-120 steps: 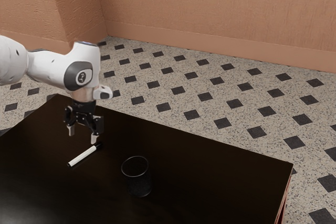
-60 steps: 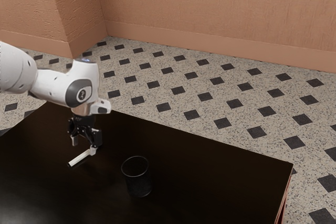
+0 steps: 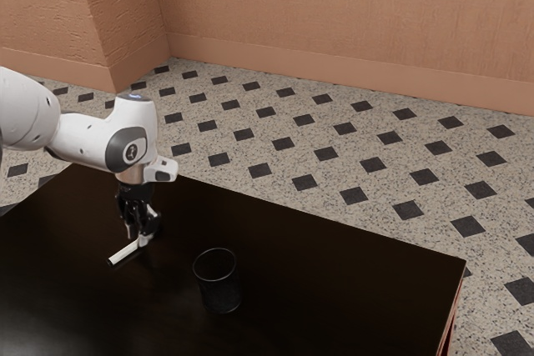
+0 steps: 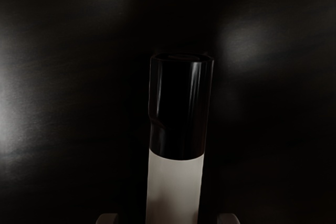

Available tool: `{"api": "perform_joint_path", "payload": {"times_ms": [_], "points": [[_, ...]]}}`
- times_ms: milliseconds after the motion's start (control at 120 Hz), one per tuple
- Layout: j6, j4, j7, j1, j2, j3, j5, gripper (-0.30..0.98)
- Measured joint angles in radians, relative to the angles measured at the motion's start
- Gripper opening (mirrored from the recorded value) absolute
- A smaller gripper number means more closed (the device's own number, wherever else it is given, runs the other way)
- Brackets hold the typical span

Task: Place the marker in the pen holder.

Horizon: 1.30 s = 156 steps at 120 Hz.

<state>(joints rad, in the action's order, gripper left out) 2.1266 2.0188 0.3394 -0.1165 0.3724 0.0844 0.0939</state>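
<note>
On the desk [image 3: 334, 289], the pincer [image 3: 138, 239] is down low, fingers [image 4: 107, 219] parted, with the pen holder [image 3: 220, 287] upright, farther in from the far edge. The marker [image 3: 123, 253] lies between those fingers, ungripped, so imo only the lining-up's done; grab, lift and drop-in are left.

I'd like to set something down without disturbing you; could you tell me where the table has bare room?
A broad bare patch of table runs from the pen holder to the edge at the exterior view's right; another lies left of the marker in that view. It's crowded at the marker, with the jaws down around it.
</note>
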Motion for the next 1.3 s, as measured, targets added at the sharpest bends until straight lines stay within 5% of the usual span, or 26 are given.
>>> {"api": "perform_joint_path", "payload": {"times_ms": [683,833,1067,1300], "points": [[0.019,0.008,0.043,0.000,-0.028,-0.002,0.013,-0.09],[0.091,0.085,0.039,0.048,-0.192,-0.020,0.047,-0.10],[0.443,0.276,0.014,0.143,-0.462,-0.160,0.064,-0.10],[0.698,0.503,-0.101,0.080,-0.679,-0.355,0.053,-0.10]]}}
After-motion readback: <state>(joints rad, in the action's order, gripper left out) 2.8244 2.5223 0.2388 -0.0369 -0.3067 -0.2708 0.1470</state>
